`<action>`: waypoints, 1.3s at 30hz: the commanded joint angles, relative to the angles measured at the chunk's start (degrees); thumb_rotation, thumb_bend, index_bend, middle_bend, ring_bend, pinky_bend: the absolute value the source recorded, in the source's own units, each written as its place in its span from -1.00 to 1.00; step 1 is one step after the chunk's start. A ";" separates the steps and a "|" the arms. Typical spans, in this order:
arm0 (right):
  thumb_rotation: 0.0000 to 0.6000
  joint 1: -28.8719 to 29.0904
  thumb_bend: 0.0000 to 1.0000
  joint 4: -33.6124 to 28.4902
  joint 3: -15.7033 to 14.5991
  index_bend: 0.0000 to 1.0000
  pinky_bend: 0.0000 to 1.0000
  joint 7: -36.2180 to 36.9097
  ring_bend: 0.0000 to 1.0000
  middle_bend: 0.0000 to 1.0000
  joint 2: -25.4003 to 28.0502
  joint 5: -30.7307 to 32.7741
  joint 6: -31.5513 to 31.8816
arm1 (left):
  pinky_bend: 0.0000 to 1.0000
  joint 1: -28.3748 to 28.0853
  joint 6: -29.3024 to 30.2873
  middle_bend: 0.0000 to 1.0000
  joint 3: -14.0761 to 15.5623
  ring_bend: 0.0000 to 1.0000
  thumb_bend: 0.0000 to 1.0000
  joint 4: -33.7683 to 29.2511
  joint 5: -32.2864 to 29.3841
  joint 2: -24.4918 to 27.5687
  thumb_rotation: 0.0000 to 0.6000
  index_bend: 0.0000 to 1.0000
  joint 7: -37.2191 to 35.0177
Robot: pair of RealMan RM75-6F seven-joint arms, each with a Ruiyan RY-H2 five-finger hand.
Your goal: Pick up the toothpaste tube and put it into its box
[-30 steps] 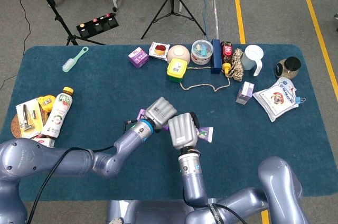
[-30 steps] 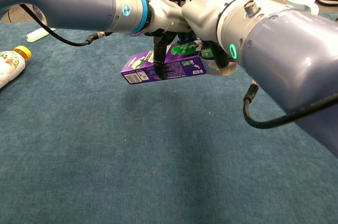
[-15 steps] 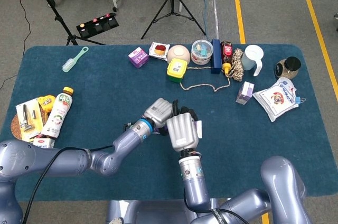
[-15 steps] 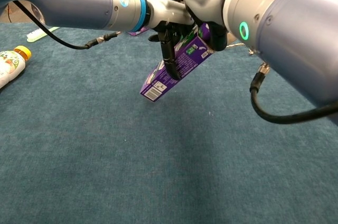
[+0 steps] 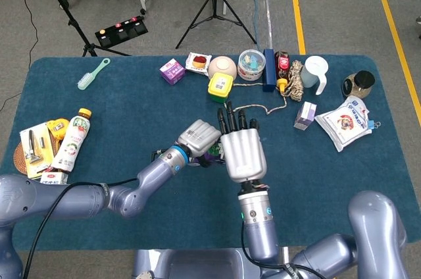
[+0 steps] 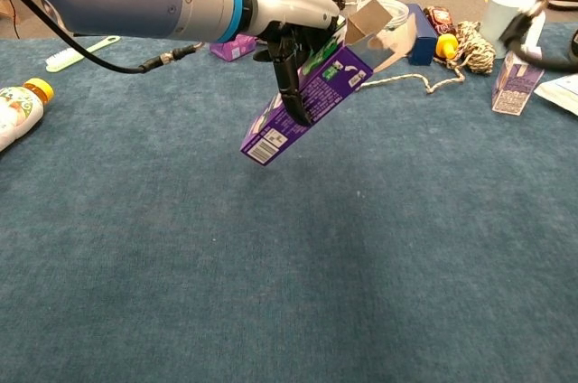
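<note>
Gripping one tilted box (image 6: 305, 98), left hand (image 5: 199, 137); right hand (image 5: 242, 149) fingers spread, empty.

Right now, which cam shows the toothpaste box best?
Chest view: the toothpaste box hangs tilted in the left hand, flaps open at its upper end, barcode end down. In the head view, the left hand and the open right hand hide nearly all of it.
</note>
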 commanded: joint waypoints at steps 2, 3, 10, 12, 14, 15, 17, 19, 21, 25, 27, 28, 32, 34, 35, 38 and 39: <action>1.00 -2.66 -0.22 -1.47 1.20 -0.89 -0.25 2.53 -0.66 -0.88 4.72 0.11 -0.13 | 0.60 0.32 0.36 0.08 -0.06 0.09 -0.74 -0.23 0.79 0.39 1.00 0.07 -0.60; 1.00 -3.54 -0.22 -1.34 1.12 -0.89 -0.25 3.51 -0.66 -0.88 6.01 0.28 -0.45 | 0.60 0.49 0.38 0.08 0.02 0.09 -0.74 -0.39 1.21 0.61 1.00 0.07 -0.79; 1.00 -10.47 -0.22 3.84 -4.02 -0.89 -0.26 12.21 -0.67 -0.86 11.98 1.35 -5.83 | 0.60 -0.87 -0.04 0.08 5.40 0.09 -0.74 -1.03 0.59 2.58 1.00 0.07 5.37; 1.00 -12.20 -0.22 5.33 -5.85 -0.89 -0.28 15.08 -0.70 -0.85 13.02 0.68 -7.72 | 0.60 -1.97 0.39 0.08 7.30 0.09 -0.74 -1.15 -1.10 2.75 1.00 0.07 8.32; 1.00 -13.95 -0.22 7.08 -7.92 -0.87 -0.29 17.99 -0.72 -0.84 13.83 -0.44 -9.46 | 0.60 -2.71 1.90 0.08 9.01 0.09 -0.74 -0.83 -1.98 2.19 1.00 0.07 11.22; 1.00 -14.49 -0.22 7.67 -8.61 -0.87 -0.29 18.95 -0.72 -0.84 14.05 -0.92 -10.07 | 0.60 -2.86 2.43 0.08 9.48 0.09 -0.74 -0.69 -2.19 1.93 1.00 0.07 12.05; 1.00 -16.84 -0.22 10.90 -11.52 -0.84 -0.30 23.68 -0.72 -0.83 14.82 -3.28 -12.76 | 0.60 -3.54 4.49 0.08 11.66 0.09 -0.74 0.38 -2.72 0.49 1.00 0.07 16.07; 1.00 -17.86 -0.22 12.75 -12.72 -0.81 -0.30 26.29 -0.72 -0.81 15.16 -5.05 -14.29 | 0.60 -3.79 5.66 0.08 12.20 0.09 -0.74 0.79 -3.47 -0.42 1.00 0.07 17.74; 1.00 -18.79 -0.22 14.66 -13.63 -0.79 -0.30 28.63 -0.72 -0.80 15.37 -6.46 -15.67 | 0.56 -4.05 6.44 0.08 12.62 0.09 -0.74 1.28 -4.40 -1.33 1.00 0.07 19.30; 1.00 -21.05 -0.22 19.33 -14.87 -0.76 -0.29 34.07 -0.69 -0.77 15.53 -9.09 -18.57 | 0.29 -5.25 7.79 -0.07 13.34 -0.15 -0.74 2.21 -8.82 -3.80 1.00 0.02 23.80; 1.00 -21.89 -0.22 20.94 -15.07 -0.76 -0.29 36.04 -0.69 -0.77 15.73 -9.82 -19.72 | 0.09 -5.30 8.57 -0.48 12.88 -0.45 -0.74 2.26 -10.05 -4.74 1.00 -0.31 24.41; 1.00 -22.38 -0.22 21.66 -15.06 -0.76 -0.29 37.04 -0.69 -0.77 15.88 -10.20 -20.27 | 0.03 -5.26 8.93 -0.62 12.50 -0.53 -0.75 2.10 -10.44 -4.98 1.00 -0.46 24.51; 1.00 -23.63 -0.22 23.11 -14.98 -0.76 -0.30 39.25 -0.69 -0.76 16.22 -11.28 -21.36 | -0.14 -4.52 9.78 -0.99 11.26 -0.81 -0.75 1.77 -9.61 -4.94 1.00 -0.97 23.52; 1.00 -24.15 -0.22 23.61 -15.02 -0.76 -0.30 40.21 -0.69 -0.76 16.33 -11.89 -21.63 | -0.18 -3.99 10.04 -1.00 10.64 -0.85 -0.75 1.41 -8.79 -4.65 1.00 -1.00 22.54; 1.00 -24.28 -0.24 23.74 -15.04 -0.76 -0.31 40.46 -0.69 -0.76 16.36 -12.09 -21.68 | -0.19 -3.84 10.10 -1.00 10.50 -0.85 -0.75 1.29 -8.51 -4.54 1.00 -1.00 22.27; 1.00 -25.43 -0.39 24.80 -15.48 -0.76 -0.34 42.87 -0.69 -0.76 16.68 -13.99 -22.04 | -0.22 -2.59 10.63 -1.00 9.36 -0.85 -0.75 -0.24 -6.24 -3.17 1.00 -1.00 19.89; 1.00 -26.17 -0.44 25.51 -15.88 -0.76 -0.35 44.80 -0.69 -0.76 17.02 -15.48 -22.39 | -0.23 -1.74 11.11 -1.00 8.86 -0.85 -0.75 -1.58 -4.71 -1.96 1.00 -1.00 18.48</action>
